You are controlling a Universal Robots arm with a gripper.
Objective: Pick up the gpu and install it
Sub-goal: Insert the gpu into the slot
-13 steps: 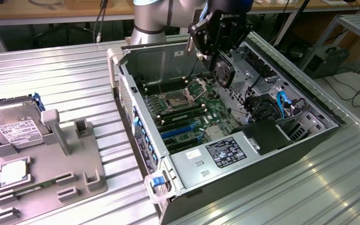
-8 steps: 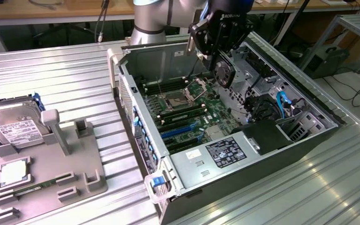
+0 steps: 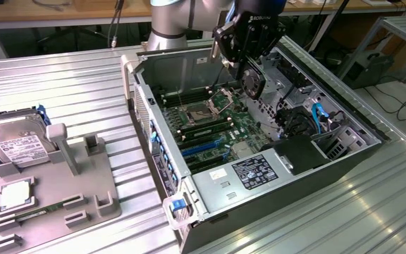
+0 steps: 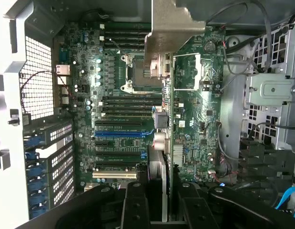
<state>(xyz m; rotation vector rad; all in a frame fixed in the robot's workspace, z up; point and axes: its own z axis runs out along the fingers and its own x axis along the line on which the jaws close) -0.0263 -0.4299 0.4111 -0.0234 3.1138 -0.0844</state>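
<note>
From the exterior view, the arm reaches down into the open computer case [image 3: 259, 174], which lies on its side on the ribbed metal table [image 3: 62, 79]. The hand [image 3: 249, 66] hangs over the motherboard [image 3: 217, 127] towards the end of the case nearest the arm's base. The gpu [image 3: 254, 84] is clamped in it, with its round fan face towards the exterior view's right and its lower edge apart from the board. The same view takes in a grey fixture [image 3: 69, 185] on the table at the exterior view's left. The fixture carries a silver hard drive [image 3: 12, 143] and sits well apart from the case. The wrist view looks along the card instead. There the gpu [image 4: 167, 119] shows edge-on as a thin line running away from the hand [image 4: 165, 202], whose two black fingers [image 4: 135, 202] are closed on either side of it. The card's pale metal bracket [image 4: 173, 24] is at the end far from the fingers. Beyond the card, the motherboard [image 4: 114, 86] shows its rows of dark expansion slots and one blue slot [image 4: 121, 135], which lies beside the card's line rather than under it.
</note>
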